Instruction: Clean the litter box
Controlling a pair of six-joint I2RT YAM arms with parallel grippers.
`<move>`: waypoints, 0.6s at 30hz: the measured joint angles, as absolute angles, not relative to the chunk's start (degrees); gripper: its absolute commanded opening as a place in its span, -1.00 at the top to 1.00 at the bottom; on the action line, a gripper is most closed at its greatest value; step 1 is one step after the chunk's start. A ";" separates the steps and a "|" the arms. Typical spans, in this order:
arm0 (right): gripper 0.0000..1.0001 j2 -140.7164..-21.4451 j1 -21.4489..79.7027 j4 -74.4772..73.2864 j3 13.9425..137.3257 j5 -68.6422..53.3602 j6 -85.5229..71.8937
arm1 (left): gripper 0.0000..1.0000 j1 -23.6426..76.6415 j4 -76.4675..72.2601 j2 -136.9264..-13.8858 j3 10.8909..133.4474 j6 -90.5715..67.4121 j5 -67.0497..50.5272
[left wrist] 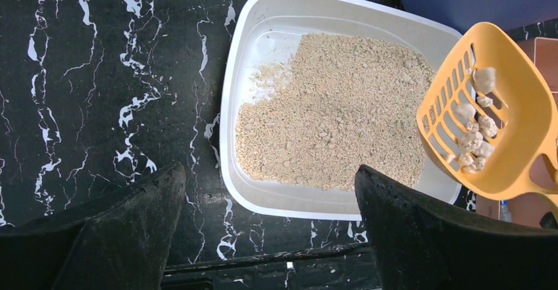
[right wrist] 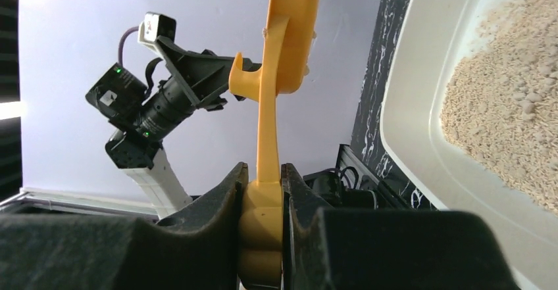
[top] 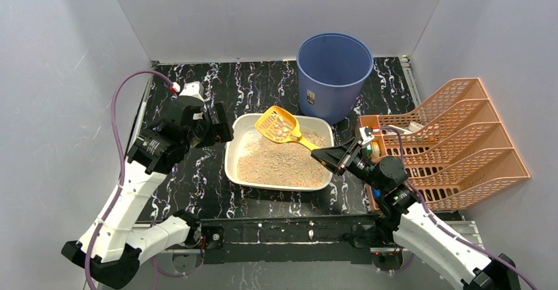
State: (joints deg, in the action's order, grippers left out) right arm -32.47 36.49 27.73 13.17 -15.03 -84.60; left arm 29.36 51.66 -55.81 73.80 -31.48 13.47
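The litter box [top: 231, 165] is a shallow white tray of tan litter in the middle of the table, also in the left wrist view [left wrist: 237, 99] and the right wrist view [right wrist: 421, 125]. A yellow slotted scoop [top: 279, 125] [left wrist: 520, 139] hangs above its far edge with several pale clumps in it. My right gripper [top: 327, 153] [right wrist: 264, 191] is shut on the scoop's handle [right wrist: 266, 139]. My left gripper [top: 220, 131] [left wrist: 270, 191] hovers open by the box's left side, with nothing between its fingers.
A tall blue bucket [top: 333, 73] stands just behind the box, close to the scoop. An orange-pink lattice rack [top: 454, 145] takes up the right side. Black marbled tabletop [top: 191, 191] shows left of and in front of the box.
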 measured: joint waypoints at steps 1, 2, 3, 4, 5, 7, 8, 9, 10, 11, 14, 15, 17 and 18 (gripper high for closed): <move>0.97 -32.69 36.38 28.32 13.28 -15.18 -84.58 | -0.96 29.36 51.66 -55.88 73.82 -31.33 13.45; 0.97 -32.80 36.40 28.16 13.69 -15.31 -83.96 | -0.96 29.36 51.66 -55.94 73.82 -31.22 13.47; 0.97 -32.58 36.40 25.87 14.94 -14.96 -83.07 | -0.96 29.36 51.62 -55.96 73.82 -31.03 13.54; 0.97 -32.58 36.47 24.12 16.01 -14.39 -82.37 | -0.96 29.36 51.48 -55.96 73.76 -30.83 13.56; 0.97 -32.23 36.45 24.08 16.34 -13.85 -82.19 | -0.96 29.36 51.42 -55.92 73.76 -30.68 13.61; 0.97 -31.83 36.40 24.32 16.56 -13.52 -81.89 | -0.96 29.36 51.46 -55.94 73.76 -30.41 13.56; 0.97 -31.92 36.38 23.75 17.10 -13.54 -81.43 | -0.96 29.36 51.46 -55.94 73.76 -30.28 13.56; 0.97 -32.29 36.40 22.59 18.26 -13.58 -80.66 | -0.96 29.36 51.46 -55.94 73.76 -30.13 13.61; 0.97 -32.69 36.40 22.33 19.35 -13.56 -80.12 | -0.96 29.36 51.44 -55.92 73.76 -29.95 13.72; 0.97 -33.10 36.38 22.39 20.25 -13.45 -79.59 | -0.96 29.36 51.42 -55.90 73.76 -29.76 13.78; 0.97 -33.32 36.40 21.65 21.80 -12.71 -78.08 | -0.96 29.36 51.42 -55.88 73.76 -29.41 13.80; 0.97 -33.36 36.40 20.97 22.50 -12.38 -77.54 | -0.96 29.36 51.42 -55.88 73.76 -29.30 13.80; 0.97 -33.39 36.40 19.88 23.97 -11.66 -76.38 | -0.96 29.36 51.42 -55.88 73.76 -29.06 13.80; 0.97 -33.39 36.40 19.44 24.67 -11.31 -75.94 | -0.96 29.36 51.40 -55.88 73.76 -28.95 13.80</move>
State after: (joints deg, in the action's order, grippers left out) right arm -33.39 36.40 19.44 24.67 -11.31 -75.94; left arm 29.36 51.40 -55.88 73.76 -28.95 13.80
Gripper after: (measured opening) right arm 0.283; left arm 0.981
